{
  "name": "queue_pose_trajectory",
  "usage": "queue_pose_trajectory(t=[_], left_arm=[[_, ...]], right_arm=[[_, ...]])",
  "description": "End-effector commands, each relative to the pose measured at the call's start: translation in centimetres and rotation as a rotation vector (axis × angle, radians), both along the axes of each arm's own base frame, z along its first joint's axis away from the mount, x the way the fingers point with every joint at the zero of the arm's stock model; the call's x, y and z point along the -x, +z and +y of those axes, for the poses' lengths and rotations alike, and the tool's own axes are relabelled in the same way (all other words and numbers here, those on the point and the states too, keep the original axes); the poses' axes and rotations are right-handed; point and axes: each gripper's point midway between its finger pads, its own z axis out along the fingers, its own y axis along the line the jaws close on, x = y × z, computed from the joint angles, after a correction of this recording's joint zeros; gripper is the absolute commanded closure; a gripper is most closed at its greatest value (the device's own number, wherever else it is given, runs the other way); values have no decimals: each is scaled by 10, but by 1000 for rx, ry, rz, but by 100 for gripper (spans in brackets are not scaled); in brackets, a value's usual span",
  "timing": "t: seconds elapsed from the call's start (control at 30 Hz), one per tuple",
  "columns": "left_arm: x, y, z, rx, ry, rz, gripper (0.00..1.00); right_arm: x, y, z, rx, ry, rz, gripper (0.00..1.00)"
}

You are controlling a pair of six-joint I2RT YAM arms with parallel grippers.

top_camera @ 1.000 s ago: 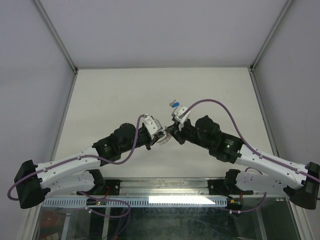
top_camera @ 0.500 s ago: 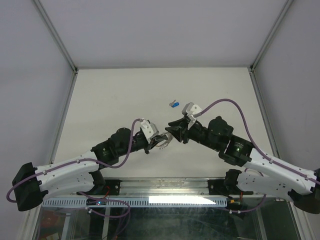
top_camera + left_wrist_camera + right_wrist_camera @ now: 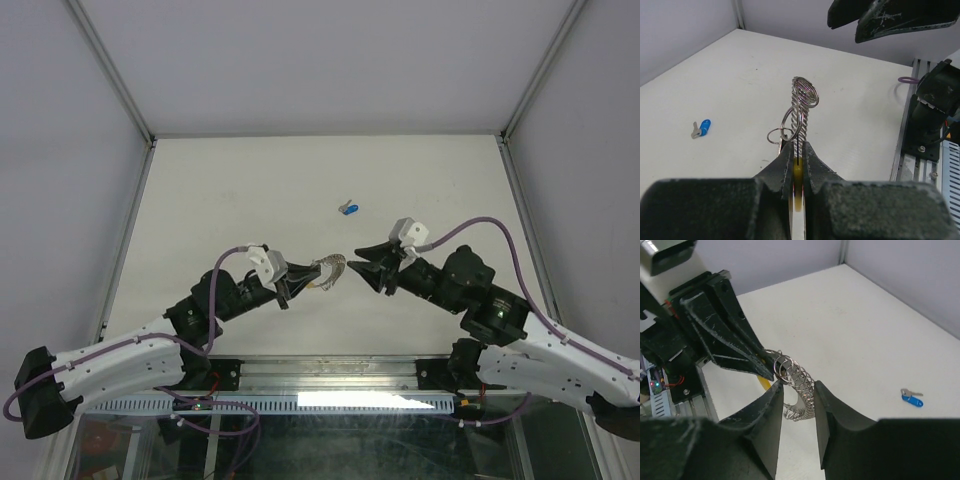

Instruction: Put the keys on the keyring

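Above the near middle of the white tabletop [image 3: 220, 200], the coiled silver wire keyring [image 3: 328, 268] with a yellow segment juts from the left hand [image 3: 300, 280], which is clamped on that yellow end. The right hand [image 3: 362, 268] faces the ring just beside it, fingers parted and holding nothing. A small blue-headed silver key [image 3: 349, 208] lies farther back, well apart.

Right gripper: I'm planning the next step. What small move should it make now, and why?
Probably keep the right gripper by the keyring and close it on the coils. Its jaws stand open and empty, the left gripper is clamped on the keyring, and the coils jut toward the right one.
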Motion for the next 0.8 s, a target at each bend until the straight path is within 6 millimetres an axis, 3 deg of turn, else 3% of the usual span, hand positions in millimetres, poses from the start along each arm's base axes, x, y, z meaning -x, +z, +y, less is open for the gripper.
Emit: queue_pose_trajectory(t=[0.0,0.3,0.53,0.67,0.77], left_arm=[[14,43,4,160,-51,-135,100],[28,63,20,214,-70,-306,100],[28,68,23,199,-62,-357,100],[26,73,25,194,-42,-392,100],[24,76,26,191,-33,-414,100]], right_arm=[[26,37,8,-74,190,-280,67],[52,39,29,-78,376,-431,68],[74,48,41,-179,486,-374,68],[74,48,47,-220,491,-338,68],[63,45,48,-237,424,-291,68]])
